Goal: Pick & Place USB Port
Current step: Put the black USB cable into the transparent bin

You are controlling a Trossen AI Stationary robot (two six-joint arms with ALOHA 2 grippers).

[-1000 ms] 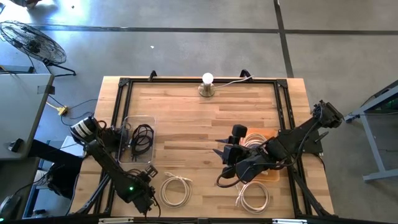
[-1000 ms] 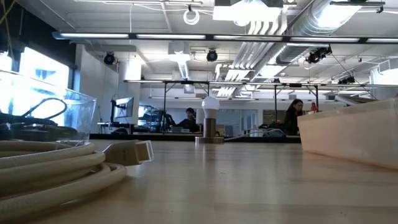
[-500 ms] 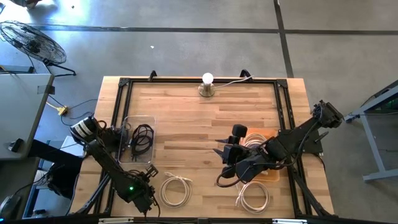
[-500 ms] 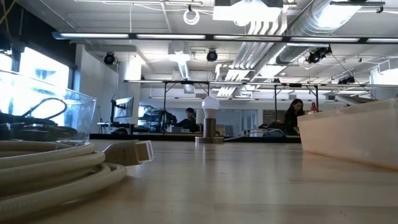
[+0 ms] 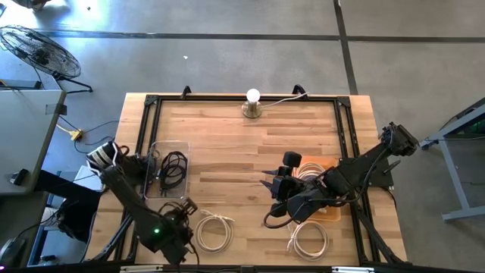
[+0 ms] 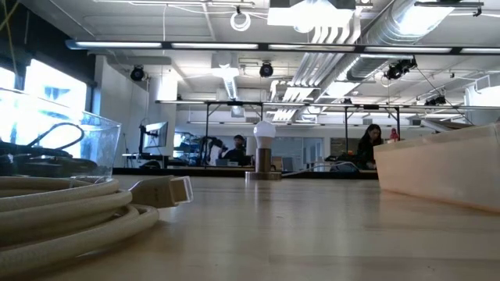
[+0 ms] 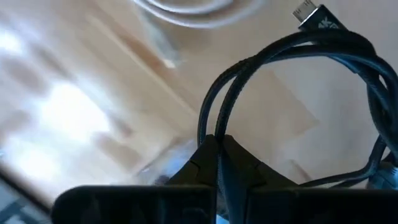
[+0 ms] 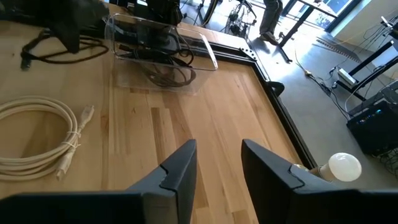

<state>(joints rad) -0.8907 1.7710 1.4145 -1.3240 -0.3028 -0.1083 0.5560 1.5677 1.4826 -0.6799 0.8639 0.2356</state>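
A black USB cable [image 7: 280, 50], looped with its plug [image 7: 314, 15] free, hangs from my left gripper [image 7: 217, 152], which is shut on it near the table's front left [image 5: 182, 208]. The right wrist view shows the same cable [image 8: 59, 53] in front of a clear box [image 8: 155, 53] that holds more black cables. My right gripper [image 8: 217, 165] stands open and holds nothing, above the table's middle [image 5: 271, 182] and aimed toward the box. A white cable coil [image 5: 214, 231] lies flat on the table just right of my left gripper. My left gripper pinches two strands of the black cable's loop [image 7: 212, 130] between its two fingers, coming from above and pointing steeply down. The loop and the plug end stretch away beyond the fingers. Whether the cable is wholly clear of the table, I cannot tell.
A second white coil [image 5: 309, 239] lies near the front right, beside an orange tray [image 5: 322, 163] holding white cables. A lamp with a round bulb [image 5: 252, 102] stands at the far edge. A black frame [image 5: 148, 129] runs around the table. Bare wood lies in the middle.
My left arm has risen a little over the table's front left, carrying the black cable along. My right arm has kept still.
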